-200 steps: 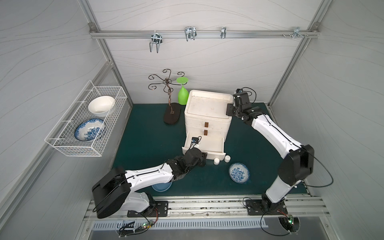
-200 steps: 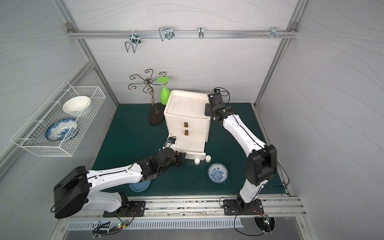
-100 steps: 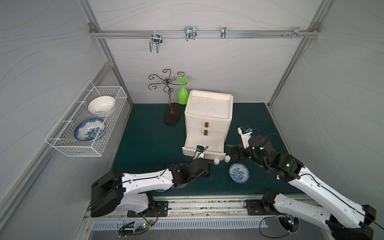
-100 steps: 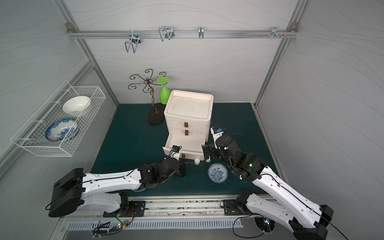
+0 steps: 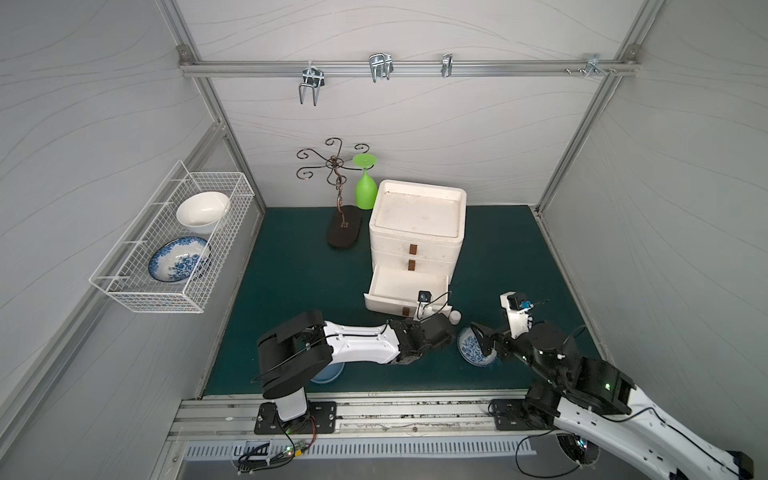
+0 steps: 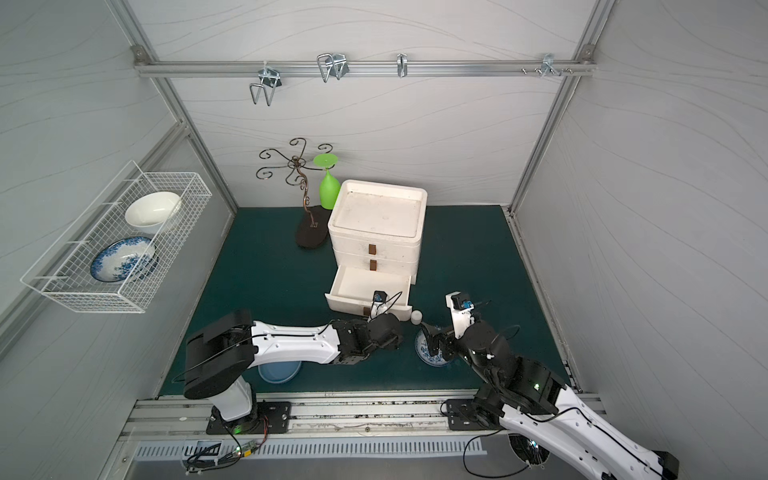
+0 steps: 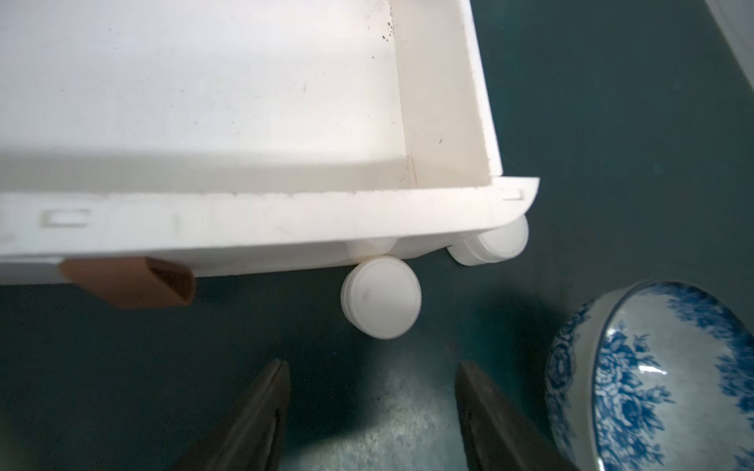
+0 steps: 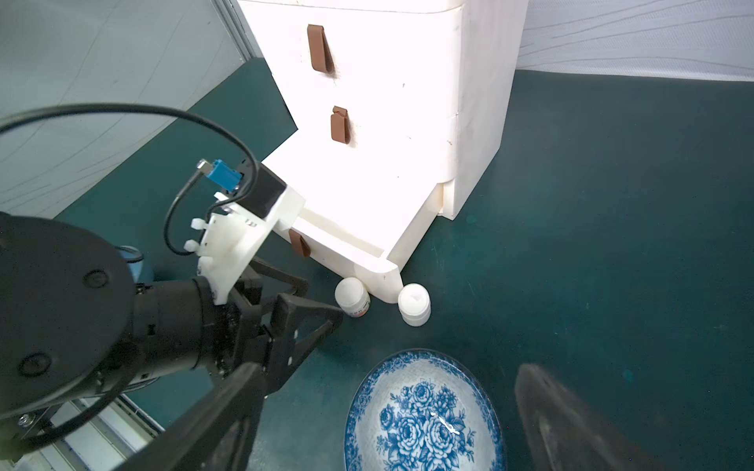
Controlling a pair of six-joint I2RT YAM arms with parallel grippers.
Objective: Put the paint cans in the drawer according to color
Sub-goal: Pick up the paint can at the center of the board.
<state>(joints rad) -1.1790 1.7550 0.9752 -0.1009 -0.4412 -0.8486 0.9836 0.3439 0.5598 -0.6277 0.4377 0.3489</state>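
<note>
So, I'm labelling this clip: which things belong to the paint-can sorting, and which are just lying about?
Job: white paint can at drawer front; white paint can at drawer corner; open bottom drawer.
Lying about: blue-patterned bowl; light-blue plate; green goblet; wire stand; wall basket.

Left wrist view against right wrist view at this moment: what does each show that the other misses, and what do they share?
Only the left wrist view: the open drawer's inside floor clearly, bare where seen. Only the right wrist view: the two shut upper drawers and the left arm's wrist camera. Both: the open left pincer, holding nothing; two white paint cans by the open drawer's front corner; the blue-and-white bowl; the drawer's brown pull.
</note>
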